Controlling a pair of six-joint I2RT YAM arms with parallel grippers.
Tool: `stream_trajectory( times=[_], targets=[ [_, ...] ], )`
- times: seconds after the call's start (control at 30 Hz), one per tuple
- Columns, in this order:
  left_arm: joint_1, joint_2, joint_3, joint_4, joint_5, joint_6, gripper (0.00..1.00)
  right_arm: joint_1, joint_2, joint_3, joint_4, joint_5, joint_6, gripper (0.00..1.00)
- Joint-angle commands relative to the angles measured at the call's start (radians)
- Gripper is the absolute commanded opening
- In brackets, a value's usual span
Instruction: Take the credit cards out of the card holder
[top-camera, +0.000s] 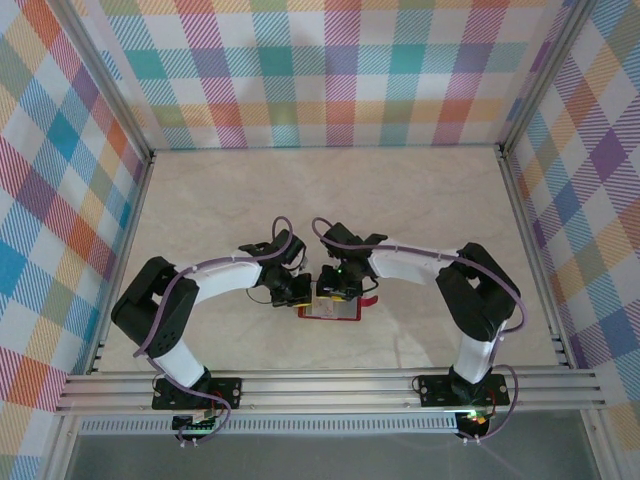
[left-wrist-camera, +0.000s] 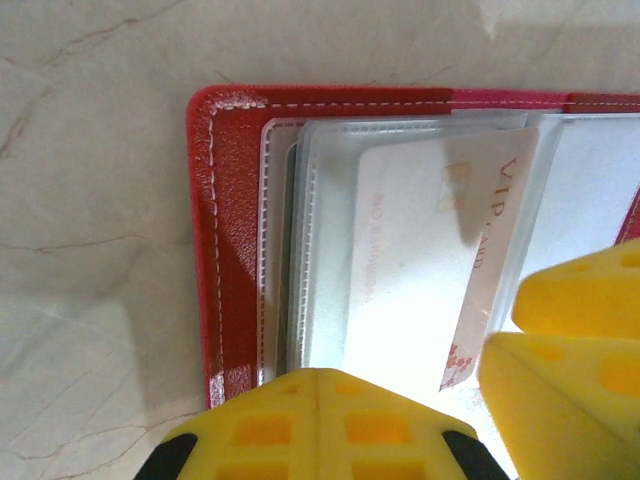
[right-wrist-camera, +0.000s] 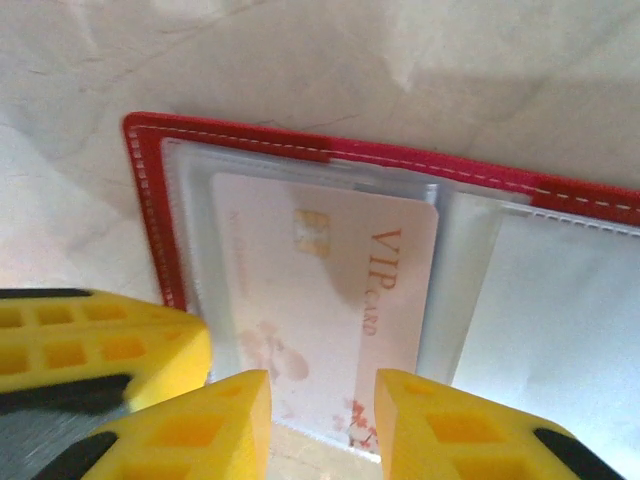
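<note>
Left gripper (left-wrist-camera: 317, 388) and right gripper (right-wrist-camera: 322, 402) crowd the card holder (top-camera: 336, 313) at 10 and 12 o'clock, while bare table (top-camera: 400, 335) lies open from 3 to 6, up to the rail (top-camera: 330, 381).

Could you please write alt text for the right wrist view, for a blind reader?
A pale pink VIP card sits in a clear sleeve of the open red card holder on a marbled table. The right gripper has its yellow jaws apart over the card's near edge.

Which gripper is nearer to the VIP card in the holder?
Right. The right gripper, open, straddles the near edge of the VIP card; the left gripper, shut, sits at the card holder edge just beside it.
</note>
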Motion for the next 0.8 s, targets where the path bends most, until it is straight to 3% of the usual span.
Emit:
stream_trajectory(
  times=[0.0, 0.47, 0.77],
  targets=[
    [-0.010, -0.027, 0.037, -0.040, -0.002, 0.014, 0.03, -0.020, -0.034, -0.028, 0.005, -0.007, -0.003, 0.33],
    [-0.034, 0.039, 0.092, -0.064, 0.013, 0.043, 0.03, -0.051, -0.006, -0.091, 0.106, -0.077, -0.010, 0.28],
    [-0.034, 0.092, 0.100, -0.133, -0.042, 0.076, 0.03, -0.055, 0.019, -0.110, 0.137, -0.079, -0.004, 0.26]
  ],
)
